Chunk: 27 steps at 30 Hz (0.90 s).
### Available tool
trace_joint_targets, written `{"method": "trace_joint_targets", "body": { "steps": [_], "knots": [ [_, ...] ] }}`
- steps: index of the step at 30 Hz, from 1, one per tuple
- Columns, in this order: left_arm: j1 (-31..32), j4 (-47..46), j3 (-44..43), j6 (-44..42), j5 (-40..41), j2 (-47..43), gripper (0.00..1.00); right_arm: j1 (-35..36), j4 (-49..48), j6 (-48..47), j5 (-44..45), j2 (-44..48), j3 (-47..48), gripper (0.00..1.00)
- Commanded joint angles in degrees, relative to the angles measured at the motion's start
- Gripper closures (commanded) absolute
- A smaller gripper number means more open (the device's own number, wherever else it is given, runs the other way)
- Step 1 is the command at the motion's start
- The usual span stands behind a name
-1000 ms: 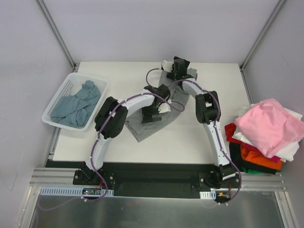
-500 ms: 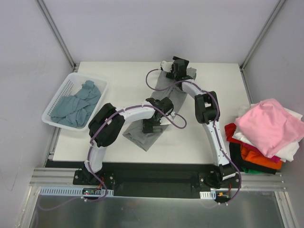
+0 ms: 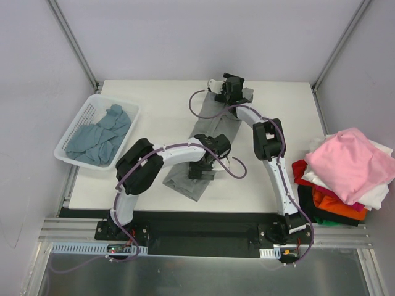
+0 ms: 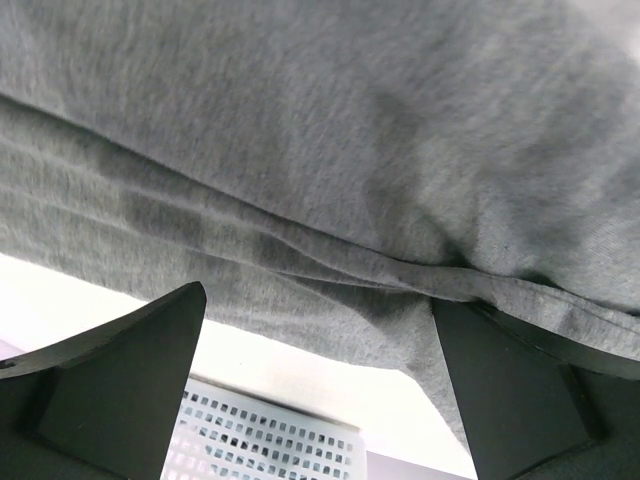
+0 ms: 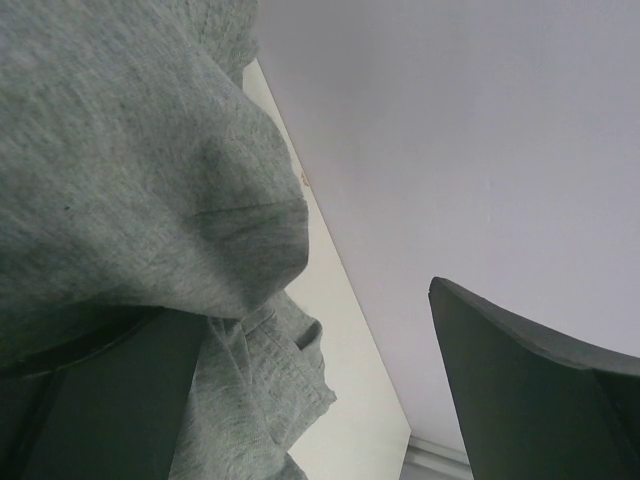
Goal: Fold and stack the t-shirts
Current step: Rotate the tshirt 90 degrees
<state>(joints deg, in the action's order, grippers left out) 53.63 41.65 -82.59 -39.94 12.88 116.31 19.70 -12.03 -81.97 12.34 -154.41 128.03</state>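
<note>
With the left gripper [image 3: 201, 171] at centre and the right gripper [image 3: 220, 87] up top both gaping, gripping nothing, each should pinch an edge of the grey t-shirt [image 3: 184, 180] squarely before folding.

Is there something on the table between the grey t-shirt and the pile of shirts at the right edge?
No loose object lies there. Only the right arm rises across the bare table between the grey t-shirt and the pile, so the cloth must pass around or over it.
</note>
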Motion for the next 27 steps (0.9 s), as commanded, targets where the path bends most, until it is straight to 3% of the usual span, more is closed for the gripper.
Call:
{"method": "trace_joint_targets", "body": {
  "steps": [1, 27],
  "knots": [
    [2.88, -1.66, 0.41, 1.10, -11.30, 4.36, 0.00, 0.07, -4.14, 0.24, -3.19, -0.11, 0.29, 0.04],
    [8.07, -1.57, -17.69, -1.98, -16.04, 13.15, 0.01, 3.67, -4.32, 0.59, -8.21, -0.80, 1.26, 0.04]
  ]
}}
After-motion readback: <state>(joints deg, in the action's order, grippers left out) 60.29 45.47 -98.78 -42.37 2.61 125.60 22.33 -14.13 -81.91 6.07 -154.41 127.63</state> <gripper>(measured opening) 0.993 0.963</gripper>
